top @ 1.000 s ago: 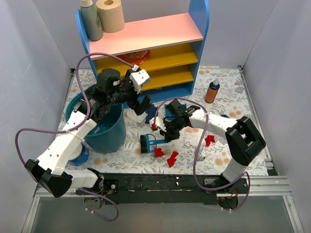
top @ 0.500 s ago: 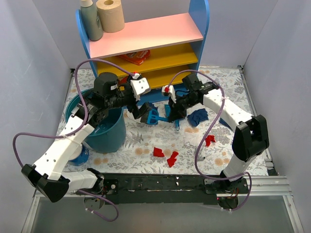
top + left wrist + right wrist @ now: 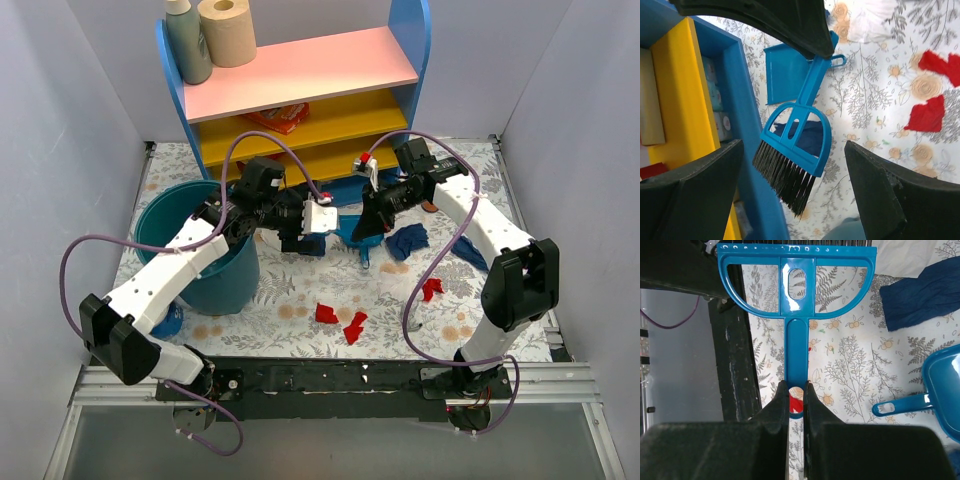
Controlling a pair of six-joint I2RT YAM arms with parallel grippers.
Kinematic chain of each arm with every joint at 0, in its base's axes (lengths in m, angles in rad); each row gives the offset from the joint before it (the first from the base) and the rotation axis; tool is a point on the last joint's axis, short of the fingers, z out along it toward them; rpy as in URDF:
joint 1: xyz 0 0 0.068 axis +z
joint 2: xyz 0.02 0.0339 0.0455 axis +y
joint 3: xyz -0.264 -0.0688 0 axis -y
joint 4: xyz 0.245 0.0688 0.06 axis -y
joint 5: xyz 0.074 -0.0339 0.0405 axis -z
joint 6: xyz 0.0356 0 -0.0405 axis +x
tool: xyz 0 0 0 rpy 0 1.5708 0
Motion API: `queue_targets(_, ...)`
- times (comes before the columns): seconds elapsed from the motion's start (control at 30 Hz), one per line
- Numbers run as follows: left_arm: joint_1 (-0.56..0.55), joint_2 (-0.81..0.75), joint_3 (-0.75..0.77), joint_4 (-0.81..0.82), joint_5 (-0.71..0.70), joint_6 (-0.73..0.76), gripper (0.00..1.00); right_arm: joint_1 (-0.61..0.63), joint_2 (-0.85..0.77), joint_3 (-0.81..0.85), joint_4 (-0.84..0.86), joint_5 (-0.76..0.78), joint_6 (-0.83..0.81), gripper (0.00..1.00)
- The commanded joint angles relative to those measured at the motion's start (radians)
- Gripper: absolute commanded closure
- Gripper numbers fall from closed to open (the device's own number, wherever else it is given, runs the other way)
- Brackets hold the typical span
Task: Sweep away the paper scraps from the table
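Grey partition walls are enclosing a counter [image 3: 480,215] covered with a fern-and-flower cloth. The pink, yellow and blue shelf unit [image 3: 300,75] is standing at the rear, and the teal bucket [image 3: 215,275] is sitting at the left. The left tool [image 3: 792,145] is hanging above the counter near the brush, its fingers spread wide and gripping nothing. The right tool [image 3: 796,390] is pinching the end of the blue brush [image 3: 796,340] handle. The blue dustpan [image 3: 785,70] is lying just beside the brush. The paper scraps [image 3: 327,313] are lying on the cloth: red wads are sitting toward the front rail, and a dark blue wad [image 3: 920,295] is resting near the brush head. The orange bottle [image 3: 436,188] label is showing too small for reading.
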Motion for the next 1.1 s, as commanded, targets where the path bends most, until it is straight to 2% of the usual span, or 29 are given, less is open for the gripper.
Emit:
queue_targets(0.0,-0.014,-0.032,-0.008,-0.001,-0.008,0.175,0.18,-0.004,-0.053,0.021,0.018,-0.075,0.072,0.99)
queue_targets(0.17,-0.021,-0.004,-0.010,0.014,-0.033,0.209,0.24,-0.006,-0.054,0.015,0.033,-0.087,0.090,0.99)
queue_targets(0.2,-0.023,-0.002,-0.010,0.019,-0.034,0.213,0.31,-0.006,-0.053,0.014,0.038,-0.090,0.096,0.99)
queue_targets(0.27,-0.029,0.008,-0.007,0.028,-0.039,0.217,0.39,-0.007,-0.051,0.015,0.044,-0.095,0.104,0.99)
queue_targets(0.3,-0.030,0.016,-0.007,0.031,-0.040,0.217,0.53,-0.007,-0.051,0.015,0.049,-0.096,0.121,0.99)
queue_targets(0.4,-0.033,0.034,-0.004,0.034,-0.065,0.217,0.84,-0.010,-0.048,0.037,0.070,-0.110,0.151,0.99)
queue_targets(0.43,-0.033,0.036,-0.005,0.033,-0.068,0.217,0.99,-0.013,-0.048,0.047,0.076,-0.110,0.162,0.99)
queue_targets(0.47,-0.035,0.034,-0.004,0.039,-0.070,0.212,1.00,-0.013,-0.049,0.056,0.078,-0.106,0.161,0.98)
queue_targets(0.5,-0.033,0.033,-0.008,0.051,-0.073,0.198,1.00,-0.013,-0.051,0.073,0.076,-0.072,0.158,0.72)
queue_targets(0.53,-0.033,0.030,-0.008,0.065,-0.073,0.136,1.00,-0.015,-0.066,0.081,0.078,-0.042,0.150,0.54)
queue_targets(0.57,-0.033,0.033,-0.005,0.076,-0.076,0.102,1.00,-0.016,-0.077,0.086,0.089,0.000,0.147,0.20)
queue_targets(0.6,-0.033,0.037,0.013,0.074,-0.077,0.054,1.00,-0.020,-0.091,0.090,0.099,0.078,0.145,0.05)
queue_targets(0.67,-0.032,0.059,0.036,0.047,-0.071,-0.071,1.00,-0.045,-0.132,0.084,0.130,0.097,0.132,0.05)
queue_targets(0.87,-0.032,0.047,0.050,0.030,0.025,-0.266,1.00,-0.090,-0.232,-0.018,0.194,0.049,0.043,0.04)
queue_targets(1.07,0.019,0.094,0.128,-0.062,0.127,-0.280,1.00,-0.098,-0.267,-0.106,0.205,-0.037,-0.132,0.07)
